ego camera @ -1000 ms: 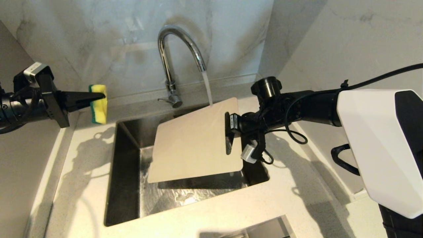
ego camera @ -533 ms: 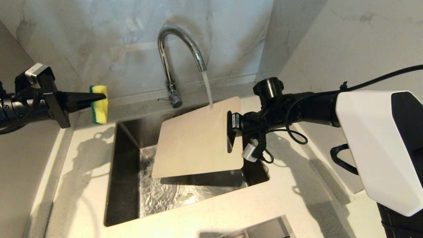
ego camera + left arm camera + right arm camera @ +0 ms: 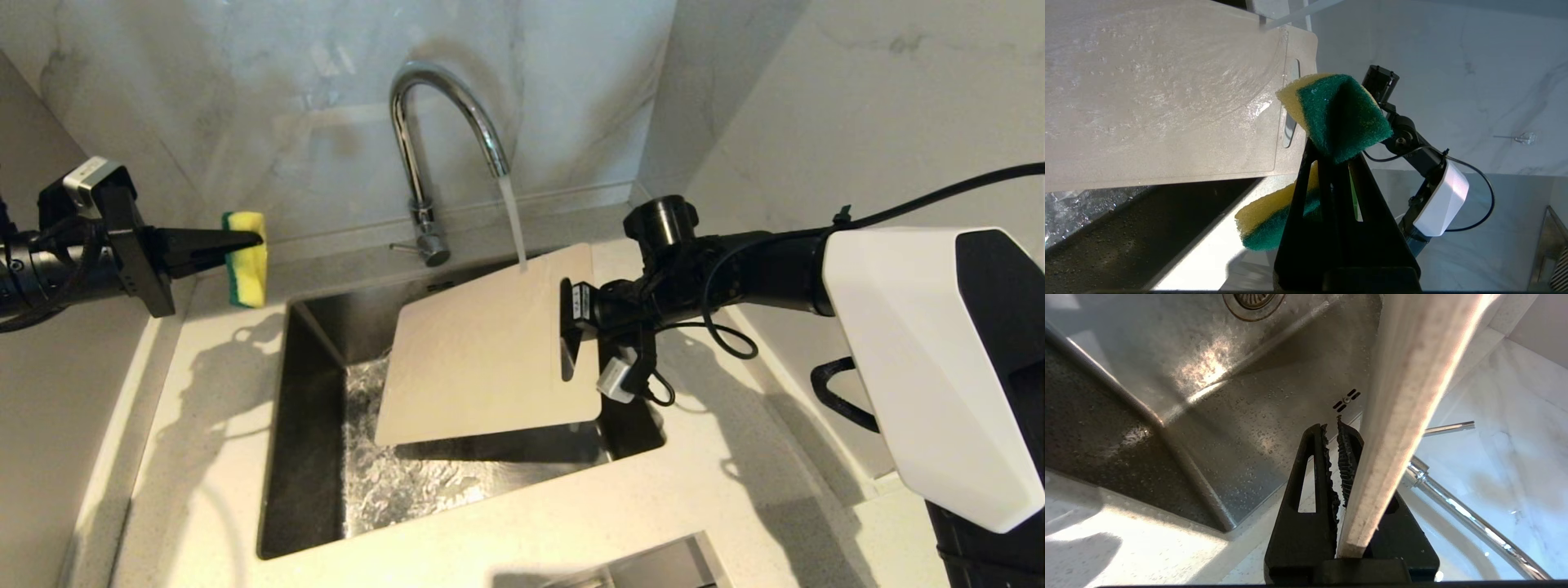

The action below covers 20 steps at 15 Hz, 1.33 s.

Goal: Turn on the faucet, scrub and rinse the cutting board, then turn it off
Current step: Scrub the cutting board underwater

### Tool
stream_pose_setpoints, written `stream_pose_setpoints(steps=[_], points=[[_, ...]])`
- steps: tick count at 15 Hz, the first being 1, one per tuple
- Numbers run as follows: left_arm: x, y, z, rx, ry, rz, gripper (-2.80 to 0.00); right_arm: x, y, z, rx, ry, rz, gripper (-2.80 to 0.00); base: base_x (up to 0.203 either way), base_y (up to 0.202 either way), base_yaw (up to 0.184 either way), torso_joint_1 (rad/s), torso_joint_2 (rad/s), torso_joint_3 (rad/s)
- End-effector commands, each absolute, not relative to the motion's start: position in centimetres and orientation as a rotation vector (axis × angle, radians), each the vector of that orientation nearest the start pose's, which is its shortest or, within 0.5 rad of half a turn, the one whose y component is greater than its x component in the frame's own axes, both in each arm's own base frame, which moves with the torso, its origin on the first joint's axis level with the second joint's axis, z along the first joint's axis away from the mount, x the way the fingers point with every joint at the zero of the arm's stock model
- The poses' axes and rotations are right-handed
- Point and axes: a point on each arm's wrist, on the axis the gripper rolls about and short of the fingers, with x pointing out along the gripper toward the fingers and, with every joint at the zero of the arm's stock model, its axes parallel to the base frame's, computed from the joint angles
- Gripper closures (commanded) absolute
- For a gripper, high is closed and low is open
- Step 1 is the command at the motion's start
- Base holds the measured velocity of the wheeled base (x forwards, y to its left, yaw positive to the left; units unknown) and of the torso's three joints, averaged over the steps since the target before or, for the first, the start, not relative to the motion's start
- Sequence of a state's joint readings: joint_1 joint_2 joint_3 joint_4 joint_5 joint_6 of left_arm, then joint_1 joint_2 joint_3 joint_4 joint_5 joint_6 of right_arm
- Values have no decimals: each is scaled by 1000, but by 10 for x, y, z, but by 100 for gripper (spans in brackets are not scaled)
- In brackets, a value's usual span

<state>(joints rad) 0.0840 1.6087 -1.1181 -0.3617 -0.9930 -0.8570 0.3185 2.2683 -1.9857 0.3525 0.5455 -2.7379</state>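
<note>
So the faucet is running, and the stream lands on the upper corner of the cutting board, right by its handle end. The board hangs tilted over the sink, the handle-slot end higher and the far end dipping toward the basin. Water sheets down its face and churns in the bottom of the sink.

The right gripper comes in from the right side and pinches the board at the handle end; in the right wrist view the board's edge is squeezed between the two ribbed fingers.

The left gripper hovers off to the left over the countertop, well apart from the board. Its jaws are clamped on a yellow-and-green sponge, which folds around the fingertips in the left wrist view.
</note>
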Motion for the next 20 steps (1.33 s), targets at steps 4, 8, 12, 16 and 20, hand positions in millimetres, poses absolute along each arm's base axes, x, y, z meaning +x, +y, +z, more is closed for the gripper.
stream_pose_setpoints(steps=[4,8,12,16,20], points=[[294,6,272,-867,502,-809,0,435,155,197,-2343,-926,1053,0,0,0,0,0,0,0],[293,6,272,-866,500,-810,0,432,161,195,-2326,-930,1081,0,0,0,0,0,0,0],[294,5,271,-868,506,-812,0,414,164,212,-2329,-943,1123,0,0,0,0,0,0,0],[292,3,270,-869,515,-817,0,386,169,234,-2335,-982,1115,0,0,0,0,0,0,0],[287,-11,266,-866,546,-853,0,365,176,249,-2351,-1014,1095,0,0,0,0,0,0,0]])
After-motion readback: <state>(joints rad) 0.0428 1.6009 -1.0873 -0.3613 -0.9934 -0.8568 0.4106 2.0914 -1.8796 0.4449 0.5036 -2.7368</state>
